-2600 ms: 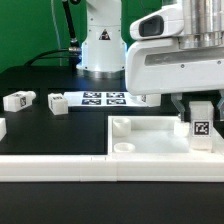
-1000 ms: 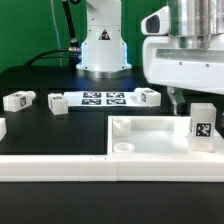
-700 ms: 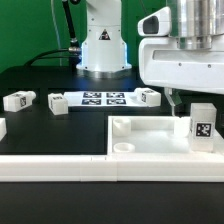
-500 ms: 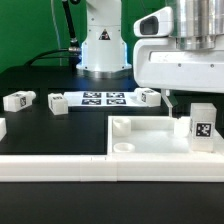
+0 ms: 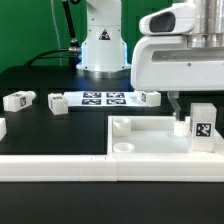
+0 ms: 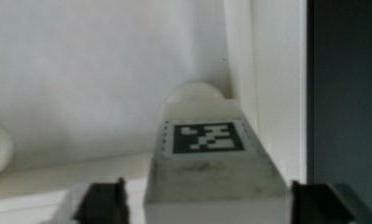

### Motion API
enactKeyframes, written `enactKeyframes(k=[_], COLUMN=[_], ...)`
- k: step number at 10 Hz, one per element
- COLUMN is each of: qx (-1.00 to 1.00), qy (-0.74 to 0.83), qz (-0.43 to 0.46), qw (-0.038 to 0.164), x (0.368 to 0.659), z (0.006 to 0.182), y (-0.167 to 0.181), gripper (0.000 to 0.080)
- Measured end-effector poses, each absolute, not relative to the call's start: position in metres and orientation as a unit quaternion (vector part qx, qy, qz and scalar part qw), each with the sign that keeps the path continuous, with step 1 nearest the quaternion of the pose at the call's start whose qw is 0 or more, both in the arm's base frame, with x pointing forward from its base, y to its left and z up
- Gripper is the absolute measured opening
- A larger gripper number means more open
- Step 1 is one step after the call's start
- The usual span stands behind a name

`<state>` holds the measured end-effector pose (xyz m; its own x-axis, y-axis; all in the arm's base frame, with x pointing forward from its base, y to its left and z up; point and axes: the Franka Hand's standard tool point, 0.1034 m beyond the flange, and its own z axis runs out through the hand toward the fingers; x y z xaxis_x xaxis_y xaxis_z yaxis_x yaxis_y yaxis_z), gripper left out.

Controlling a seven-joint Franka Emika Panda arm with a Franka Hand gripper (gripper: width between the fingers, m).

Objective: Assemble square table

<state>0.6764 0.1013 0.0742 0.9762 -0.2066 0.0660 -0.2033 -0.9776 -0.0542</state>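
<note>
The gripper [image 6: 209, 203] has its jaws apart, one finger on each side of an upright white leg [image 5: 202, 125]. In the wrist view a sliver of gap shows at either side. That leg stands below the gripper's body on the floor of the square table top [image 5: 150, 138], close to its raised rim, while a loose leg [image 5: 57, 103] lies on the black desk [image 5: 60, 135] well apart from the gripper.

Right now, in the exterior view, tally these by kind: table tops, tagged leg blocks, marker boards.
Table top: 1
Tagged leg blocks: 4
Marker board: 1
Total: 6
White piece cut off at the exterior view's left edge: not counted.
</note>
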Motion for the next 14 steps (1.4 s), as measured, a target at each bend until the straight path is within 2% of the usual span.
enactKeyframes(k=[1,3,5,8,10,14], qx=[-0.992,-0.983,-0.947,-0.826,-0.733,-0.596], qy=[0.12,0.178,0.319,0.562,0.677,0.799], qz=[-0.035,-0.033,-0.031,-0.011,0.01,0.029], qw=[0.024,0.027,0.025,0.047,0.074,0.073], x=[0.6763,0.6762,0.6752,0.6751,0.6752,0.6761], z=[0.0741,0.0739,0.0739,0.073,0.0729,0.0729], y=[0.1013,0.1014,0.1025,0.101,0.0987,0.0995], gripper=[0.0286,0.0287,0.0287,0.0287,0.0288,0.0288])
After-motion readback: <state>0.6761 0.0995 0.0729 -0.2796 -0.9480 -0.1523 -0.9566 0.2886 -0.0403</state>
